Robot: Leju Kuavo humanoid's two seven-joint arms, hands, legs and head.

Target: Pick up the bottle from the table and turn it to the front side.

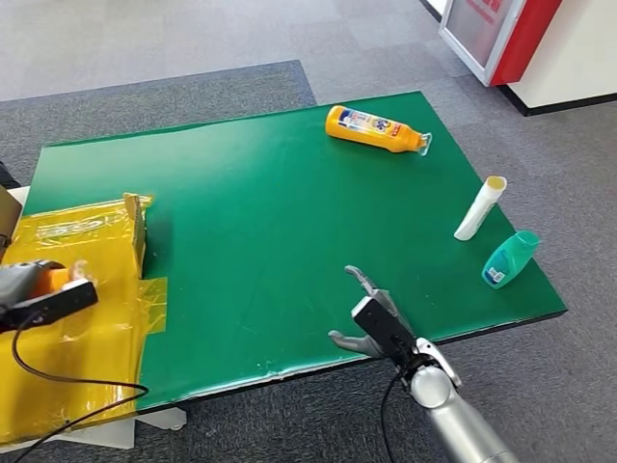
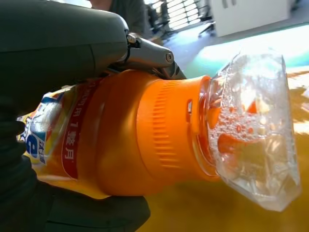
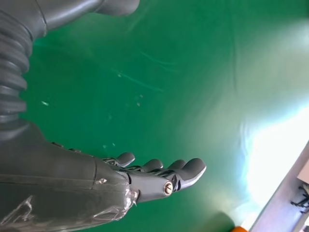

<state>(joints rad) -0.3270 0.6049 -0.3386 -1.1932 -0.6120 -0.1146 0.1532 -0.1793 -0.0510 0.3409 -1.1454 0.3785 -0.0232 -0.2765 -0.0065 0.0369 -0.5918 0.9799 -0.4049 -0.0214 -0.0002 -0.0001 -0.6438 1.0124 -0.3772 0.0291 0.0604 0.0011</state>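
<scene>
Clearly, the left hand grips an orange bottle around its body, fingers above and dark thumb below; the label is partly covered, and the clear cap sticks out past the hand. From the head view this hand sits at the tabletop's left edge over yellow plastic sheeting, the bottle mostly hidden there. The right hand hovers over the green tabletop near the front edge, fingers spread and holding nothing. A second orange bottle lies near the far edge. A white tube and a teal bottle lie near the right edge.
</scene>
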